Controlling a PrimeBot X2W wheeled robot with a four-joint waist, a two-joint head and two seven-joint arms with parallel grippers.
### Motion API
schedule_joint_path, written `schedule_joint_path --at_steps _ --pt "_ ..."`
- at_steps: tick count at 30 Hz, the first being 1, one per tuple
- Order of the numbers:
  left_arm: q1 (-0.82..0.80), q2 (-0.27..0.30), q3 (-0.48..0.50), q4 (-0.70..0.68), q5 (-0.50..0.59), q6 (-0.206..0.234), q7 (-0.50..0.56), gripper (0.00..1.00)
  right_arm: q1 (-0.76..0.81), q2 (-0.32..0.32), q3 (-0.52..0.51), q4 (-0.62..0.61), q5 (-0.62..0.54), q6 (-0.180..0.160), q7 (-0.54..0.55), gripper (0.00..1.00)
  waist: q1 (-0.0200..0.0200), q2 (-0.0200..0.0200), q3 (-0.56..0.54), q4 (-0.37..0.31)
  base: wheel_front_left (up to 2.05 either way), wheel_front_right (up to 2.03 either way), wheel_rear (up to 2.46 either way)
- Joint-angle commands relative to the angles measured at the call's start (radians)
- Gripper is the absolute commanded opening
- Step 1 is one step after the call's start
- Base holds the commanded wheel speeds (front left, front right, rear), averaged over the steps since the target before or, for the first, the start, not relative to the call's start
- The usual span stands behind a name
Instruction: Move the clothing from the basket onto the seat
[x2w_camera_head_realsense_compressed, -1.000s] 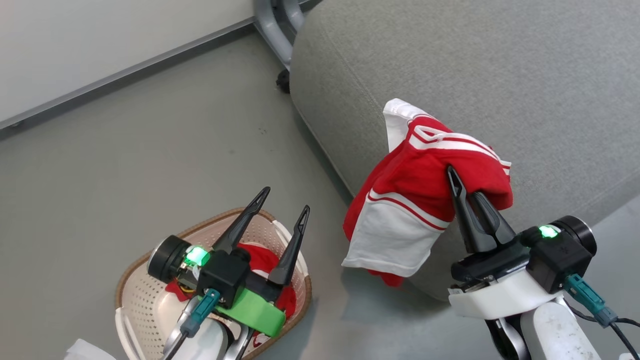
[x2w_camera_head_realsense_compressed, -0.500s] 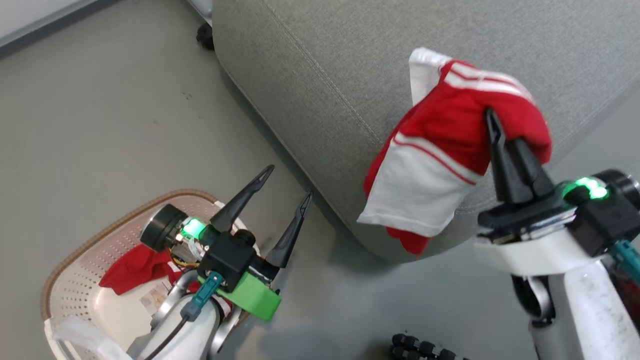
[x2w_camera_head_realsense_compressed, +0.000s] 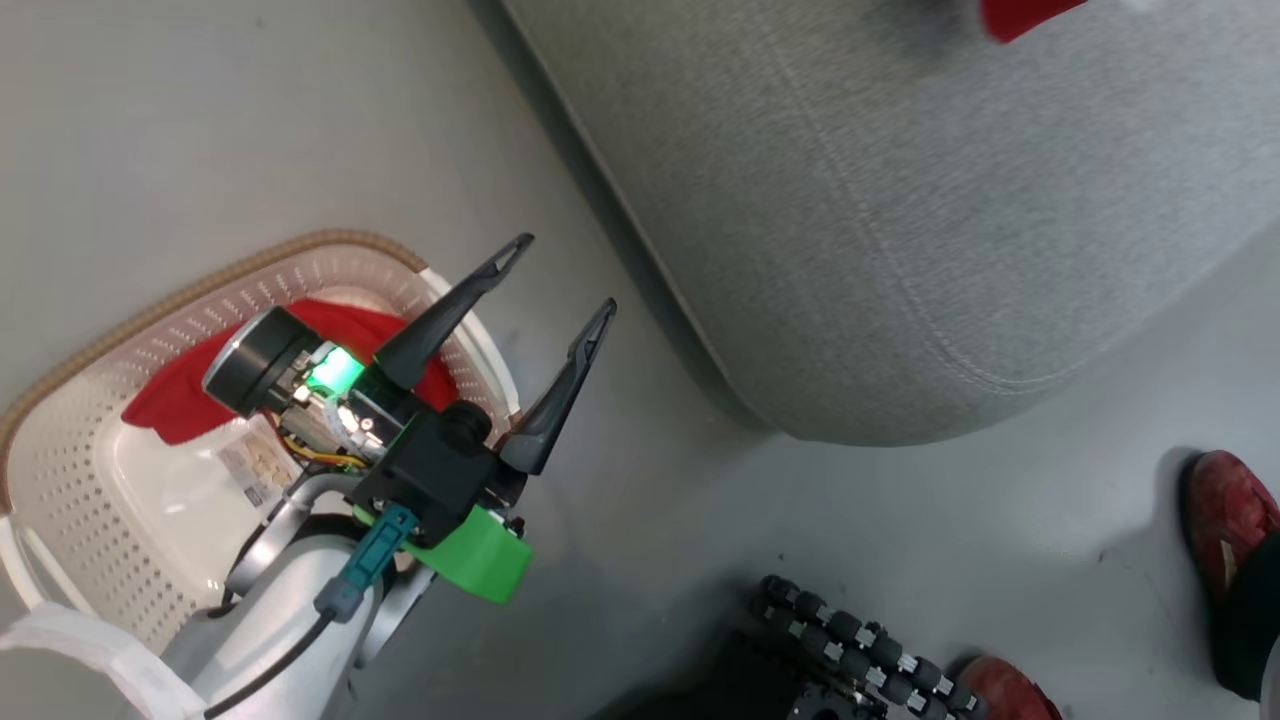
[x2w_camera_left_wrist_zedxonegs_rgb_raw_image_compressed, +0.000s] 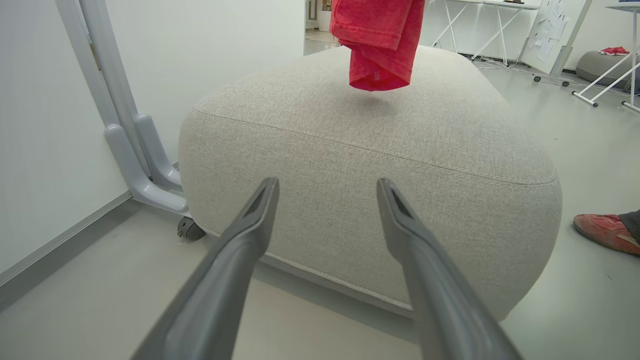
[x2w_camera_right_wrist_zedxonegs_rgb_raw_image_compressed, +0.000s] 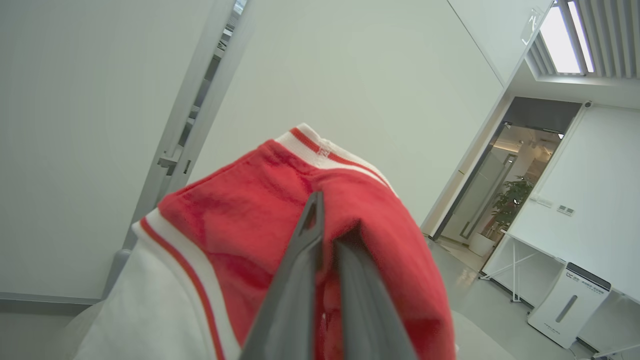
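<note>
My right gripper (x2w_camera_right_wrist_zedxonegs_rgb_raw_image_compressed: 327, 220) is shut on a red and white garment (x2w_camera_right_wrist_zedxonegs_rgb_raw_image_compressed: 240, 235), which drapes over its fingers in the right wrist view. The same garment (x2w_camera_left_wrist_zedxonegs_rgb_raw_image_compressed: 377, 40) hangs above the grey seat (x2w_camera_left_wrist_zedxonegs_rgb_raw_image_compressed: 380, 135) in the left wrist view, and a red scrap of it (x2w_camera_head_realsense_compressed: 1025, 15) shows at the head view's top edge. A second red garment (x2w_camera_head_realsense_compressed: 180, 395) lies in the cream basket (x2w_camera_head_realsense_compressed: 90, 480) at the lower left. My left gripper (x2w_camera_head_realsense_compressed: 565, 280) stands open and empty over the basket's right rim, pointing toward the seat (x2w_camera_head_realsense_compressed: 900, 200).
A person's red shoes (x2w_camera_head_realsense_compressed: 1225, 515) stand on the floor right of the seat, one (x2w_camera_left_wrist_zedxonegs_rgb_raw_image_compressed: 602, 232) also in the left wrist view. A black wheel with rollers shows at the bottom. A grey wheeled frame (x2w_camera_left_wrist_zedxonegs_rgb_raw_image_compressed: 135, 155) stands by the wall left of the seat.
The head camera has swung, shifting the whole picture. The right gripper and its garment have risen out of the head view's top, up over the seat. The left gripper stays open.
</note>
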Motion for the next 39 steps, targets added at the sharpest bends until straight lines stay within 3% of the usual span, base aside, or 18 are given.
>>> schedule_joint_path --at_steps 1,5,8,9,10,11,15,18,25,30,39 --pt "-0.025 0.012 0.007 -0.014 0.007 0.002 0.005 1.0 -0.024 -0.006 -0.022 0.045 0.01 -0.001 -0.001 0.0 -0.0001 0.0065 0.133 0.087 0.0 0.0 0.0" --pt "-0.031 0.017 0.008 -0.034 -0.002 0.005 0.017 1.0 -0.045 -0.004 -0.072 0.198 -0.003 -0.001 -0.001 0.0 -0.0001 0.0065 0.167 0.11 0.0 0.0 0.0" --pt "-0.043 0.014 0.003 -0.041 -0.004 0.005 0.018 1.0 -0.033 0.034 -0.117 0.261 -0.017 -0.001 -0.001 0.0 -0.0001 0.0065 0.186 0.128 0.0 0.0 0.0" --pt "-0.046 0.009 0.004 -0.041 -0.007 0.008 0.015 1.0 -0.022 0.05 -0.136 0.277 -0.023 -0.001 -0.001 0.21 -0.0001 0.0065 0.192 0.135 0.0 0.0 0.0" --pt "-0.049 0.005 0.003 -0.041 -0.008 0.01 0.009 1.0 -0.015 0.063 -0.158 0.28 -0.027 -0.001 -0.001 0.57 -0.0001 0.0065 0.196 0.142 0.0 0.0 0.0" --pt "-0.054 -0.002 0.003 -0.039 -0.013 0.011 0.001 1.0 -0.009 0.086 -0.199 0.268 -0.035 -0.002 -0.001 1.0 -0.0001 0.0065 0.2 0.151 0.0 0.0 0.0" --pt "-0.056 -0.026 0.013 -0.007 -0.03 0.032 -0.044 1.0 0.058 0.178 -0.323 0.177 -0.058 -0.001 -0.001 1.0 -0.0001 0.0065 0.191 0.182 0.0 0.0 0.0" --pt "-0.062 -0.05 0.007 0.032 -0.035 0.037 -0.082 1.0 0.126 0.191 -0.343 0.128 -0.055 -0.001 -0.001 1.0 -0.0001 0.0065 0.162 0.208 0.0 0.0 0.0" --pt "-0.041 -0.124 0.011 0.168 -0.071 0.069 -0.159 1.0 0.364 0.192 -0.06 0.078 -0.06 -0.001 -0.001 1.0 -0.0001 0.0065 0.014 0.267 0.0 0.0 0.0" --pt "-0.001 -0.207 0.04 0.218 -0.117 0.088 -0.168 1.0 0.469 0.193 0.138 0.054 -0.07 -0.001 -0.001 1.0 -0.0001 0.0065 -0.117 0.336 0.0 0.0 0.0" --pt "0.133 -0.287 0.193 0.238 -0.138 0.123 -0.167 1.0 0.537 0.188 0.346 0.049 -0.077 -0.001 -0.001 1.0 -0.0001 0.0065 -0.345 0.471 0.0 0.0 0.0"
